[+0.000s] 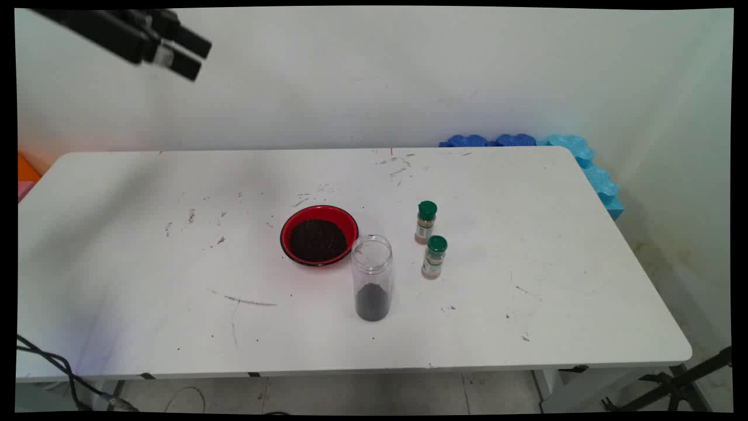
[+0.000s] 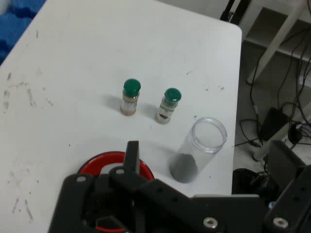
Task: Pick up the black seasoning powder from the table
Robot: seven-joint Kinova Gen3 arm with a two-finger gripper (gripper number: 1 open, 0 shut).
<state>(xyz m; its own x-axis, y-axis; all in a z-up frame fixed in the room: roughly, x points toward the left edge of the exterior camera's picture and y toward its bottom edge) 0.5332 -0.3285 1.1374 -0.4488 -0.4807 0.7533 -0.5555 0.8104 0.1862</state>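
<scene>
White rectangular table (image 1: 526, 193), top scuffed and speckled. Round red bowl with black rim (image 1: 319, 235), filled with dark grains. Tall clear plastic jar (image 1: 371, 277), open, upright, dark grains at bottom, just beside bowl. Two small green-capped spice bottles (image 1: 426, 222) (image 1: 434, 257), upright, close together. Blue foam pieces (image 1: 584, 161) behind the far right corner.

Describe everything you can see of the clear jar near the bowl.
The clear jar is a tall see-through cylinder, plastic by the look of it, standing upright with no lid and an open mouth. A dark granular fill sits in its bottom third. It stands on the white table, just right of and nearer than the red bowl; whether they touch is unclear.
</scene>
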